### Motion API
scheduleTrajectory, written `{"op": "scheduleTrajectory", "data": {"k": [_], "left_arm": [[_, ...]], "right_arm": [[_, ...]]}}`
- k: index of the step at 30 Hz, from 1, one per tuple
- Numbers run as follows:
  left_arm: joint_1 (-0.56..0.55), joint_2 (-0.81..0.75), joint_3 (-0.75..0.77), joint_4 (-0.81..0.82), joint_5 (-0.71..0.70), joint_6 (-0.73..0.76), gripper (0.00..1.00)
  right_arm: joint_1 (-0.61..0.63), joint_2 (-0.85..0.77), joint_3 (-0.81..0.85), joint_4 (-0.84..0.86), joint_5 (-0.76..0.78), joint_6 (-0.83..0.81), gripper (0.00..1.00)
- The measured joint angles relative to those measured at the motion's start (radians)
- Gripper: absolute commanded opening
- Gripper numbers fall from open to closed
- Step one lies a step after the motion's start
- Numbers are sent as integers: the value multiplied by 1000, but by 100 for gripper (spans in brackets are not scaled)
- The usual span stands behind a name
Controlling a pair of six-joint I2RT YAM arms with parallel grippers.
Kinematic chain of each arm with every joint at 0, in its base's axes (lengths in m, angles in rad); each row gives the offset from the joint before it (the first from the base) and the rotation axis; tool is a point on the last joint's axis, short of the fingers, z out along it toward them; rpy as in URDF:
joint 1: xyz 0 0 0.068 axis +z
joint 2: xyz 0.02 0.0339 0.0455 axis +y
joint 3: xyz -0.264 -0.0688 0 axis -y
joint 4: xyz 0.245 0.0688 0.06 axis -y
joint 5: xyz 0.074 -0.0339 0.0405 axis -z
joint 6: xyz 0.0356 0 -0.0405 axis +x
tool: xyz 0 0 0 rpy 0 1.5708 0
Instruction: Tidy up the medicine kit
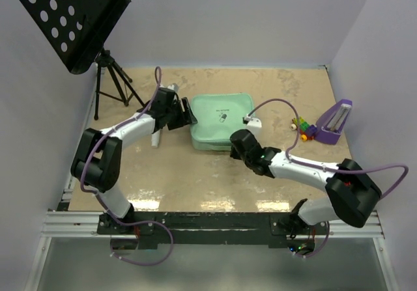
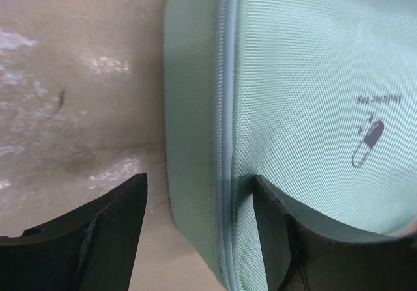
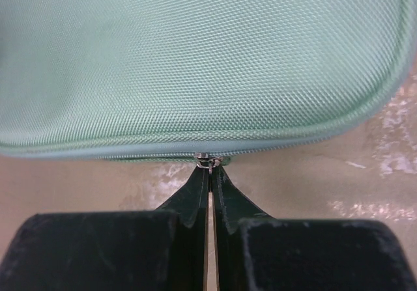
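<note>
The medicine kit (image 1: 218, 120) is a pale mint-green zippered fabric case with a capsule mark, lying flat and closed at mid-table. My left gripper (image 1: 187, 118) is open and straddles the kit's left edge (image 2: 215, 109). One finger (image 2: 287, 239) presses on the lid and the other finger (image 2: 98, 232) hangs above the table, apart from the kit's side. My right gripper (image 1: 236, 142) is at the kit's near edge (image 3: 208, 76). It (image 3: 210, 171) is shut on the small metal zipper pull (image 3: 210, 161).
A black perforated music stand (image 1: 71, 17) on a tripod (image 1: 112, 83) stands at the back left. A purple wedge (image 1: 335, 121) and a small coloured toy (image 1: 303, 128) sit to the kit's right. A small white object (image 1: 156, 138) lies by the left arm.
</note>
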Motion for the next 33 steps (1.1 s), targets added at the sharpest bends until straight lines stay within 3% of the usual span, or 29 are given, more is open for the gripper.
{"op": "scheduleTrajectory", "data": {"k": [8, 13, 20, 24, 33], "left_arm": [[38, -111, -28, -99, -117, 19, 80], [39, -323, -182, -130, -131, 6, 81], [-38, -546, -373, -133, -165, -63, 82], [-93, -555, -435, -99, -172, -108, 83], [-100, -493, -520, 74, -226, -268, 84]], "right_arm": [[201, 208, 174, -25, 84, -38, 0], [243, 346, 306, 2, 82, -48, 0], [249, 362, 320, 13, 80, -47, 0], [249, 362, 320, 13, 80, -47, 0], [249, 361, 320, 12, 80, -44, 0]]}}
